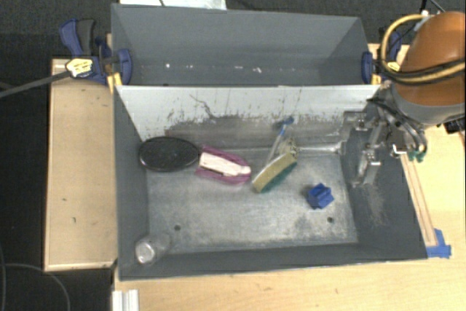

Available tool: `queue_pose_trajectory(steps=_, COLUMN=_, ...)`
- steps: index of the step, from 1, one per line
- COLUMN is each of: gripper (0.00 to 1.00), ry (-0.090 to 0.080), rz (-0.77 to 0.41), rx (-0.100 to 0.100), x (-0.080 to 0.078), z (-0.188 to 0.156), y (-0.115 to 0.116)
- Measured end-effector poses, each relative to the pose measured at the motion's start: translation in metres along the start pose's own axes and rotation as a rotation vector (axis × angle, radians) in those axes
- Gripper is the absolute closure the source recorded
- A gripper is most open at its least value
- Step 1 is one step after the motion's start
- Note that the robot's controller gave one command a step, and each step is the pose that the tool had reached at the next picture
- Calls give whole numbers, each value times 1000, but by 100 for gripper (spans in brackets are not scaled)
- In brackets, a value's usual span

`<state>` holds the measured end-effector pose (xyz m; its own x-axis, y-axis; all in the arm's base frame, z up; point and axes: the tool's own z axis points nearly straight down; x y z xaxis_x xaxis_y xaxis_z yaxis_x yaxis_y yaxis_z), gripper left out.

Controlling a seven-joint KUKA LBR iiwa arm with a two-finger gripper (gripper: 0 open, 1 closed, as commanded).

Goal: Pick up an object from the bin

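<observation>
My gripper (363,167) hangs over the bin's right side, above the sloping right wall and the edge of the floor. Closest to it, a little to the left on the floor, lies a small blue block (319,196). Further left, a yellow-green scrubbing sponge (275,172) on a stick with a blue tip leans toward the back wall. No object is visible in the gripper.
A hairbrush with a black oval head (169,154) and a pink-and-white handle (224,165) lies at the left of the floor. A small clear round cap (146,251) sits in the front left corner. The arm's orange cover and cables are at the right rim.
</observation>
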<state>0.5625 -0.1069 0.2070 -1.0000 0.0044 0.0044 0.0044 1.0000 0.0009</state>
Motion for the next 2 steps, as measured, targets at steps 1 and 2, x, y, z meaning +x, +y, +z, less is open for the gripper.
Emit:
queue_pose_trajectory(steps=1, gripper=0, ry=2, rz=-42, rx=-1, x=50, z=141, y=24)
queue_pose_trajectory(steps=2, gripper=0, ry=-11, rz=79, rx=1, x=52, z=106, y=13)
